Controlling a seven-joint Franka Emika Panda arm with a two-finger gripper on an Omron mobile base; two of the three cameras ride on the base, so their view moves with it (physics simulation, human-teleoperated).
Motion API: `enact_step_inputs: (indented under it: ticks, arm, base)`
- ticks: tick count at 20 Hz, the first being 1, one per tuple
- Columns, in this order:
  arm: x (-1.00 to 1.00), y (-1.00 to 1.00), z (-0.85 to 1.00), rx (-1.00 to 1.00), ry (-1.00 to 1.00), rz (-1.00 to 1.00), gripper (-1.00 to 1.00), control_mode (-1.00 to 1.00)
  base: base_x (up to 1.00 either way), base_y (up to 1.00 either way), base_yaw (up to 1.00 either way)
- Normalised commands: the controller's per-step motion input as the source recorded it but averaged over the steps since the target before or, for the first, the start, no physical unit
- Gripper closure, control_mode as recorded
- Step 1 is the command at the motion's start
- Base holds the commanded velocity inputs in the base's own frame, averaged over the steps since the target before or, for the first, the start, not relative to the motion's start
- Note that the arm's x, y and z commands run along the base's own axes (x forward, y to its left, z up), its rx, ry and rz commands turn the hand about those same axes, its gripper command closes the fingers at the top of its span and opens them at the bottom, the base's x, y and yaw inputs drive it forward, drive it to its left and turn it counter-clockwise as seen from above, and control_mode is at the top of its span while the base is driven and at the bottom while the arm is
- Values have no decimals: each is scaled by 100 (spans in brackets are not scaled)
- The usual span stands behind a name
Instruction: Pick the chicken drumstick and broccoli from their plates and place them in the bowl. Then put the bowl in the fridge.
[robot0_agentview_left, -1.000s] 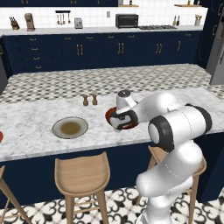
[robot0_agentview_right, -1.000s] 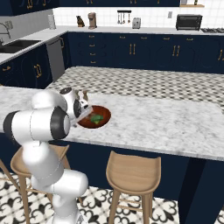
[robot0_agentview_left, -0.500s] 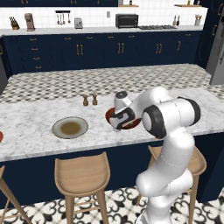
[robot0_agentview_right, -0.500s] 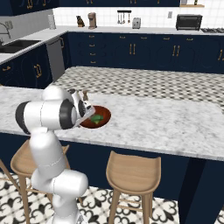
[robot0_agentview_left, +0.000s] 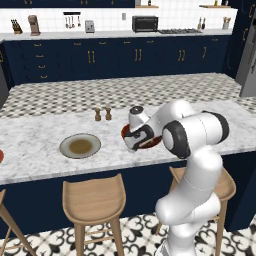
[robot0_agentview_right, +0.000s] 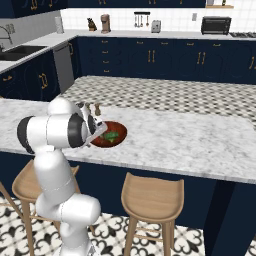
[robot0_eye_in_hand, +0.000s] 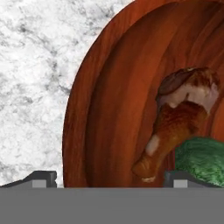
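Observation:
The red-brown bowl (robot0_agentview_left: 148, 141) (robot0_agentview_right: 118, 136) (robot0_eye_in_hand: 92, 105) stands on the marble island. In it lie the brown chicken drumstick (robot0_eye_in_hand: 175, 127) and the green broccoli (robot0_eye_in_hand: 202, 160) (robot0_agentview_right: 112, 135), touching each other. My gripper (robot0_agentview_left: 135, 141) (robot0_agentview_right: 98, 131) (robot0_eye_in_hand: 109, 178) hangs low over the bowl's near rim and is open. One fingertip (robot0_eye_in_hand: 43, 177) is outside the bowl over the marble, the other (robot0_eye_in_hand: 180, 177) inside, beside the drumstick's thin end. The grey plate with the olive centre (robot0_agentview_left: 80, 146) lies bare to the left. A sliver of the red-rimmed plate (robot0_agentview_left: 1, 156) shows at the left edge.
Two small shakers (robot0_agentview_left: 102, 114) (robot0_agentview_right: 93, 107) stand just behind the bowl. Wooden stools (robot0_agentview_left: 94, 200) (robot0_agentview_right: 152, 196) line the island's near side. The grey fridge (robot0_agentview_left: 248, 70) is at the far right. Dark blue cabinets and a counter run along the back wall.
The hand has come down and slightly nearer, from above the bowl to its near rim. The jaws have stayed wide. Bowl, drumstick and broccoli have not moved.

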Motion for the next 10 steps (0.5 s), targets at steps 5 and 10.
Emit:
enact_step_inputs:
  ticks: [5,10]
  arm:
    - [-16,0,-1,0,-6,0,-100,-100]
    - [0,-1,-10,0,0,6,-100,-100]
  base:
    - [0,0,0]
    - [0,0,0]
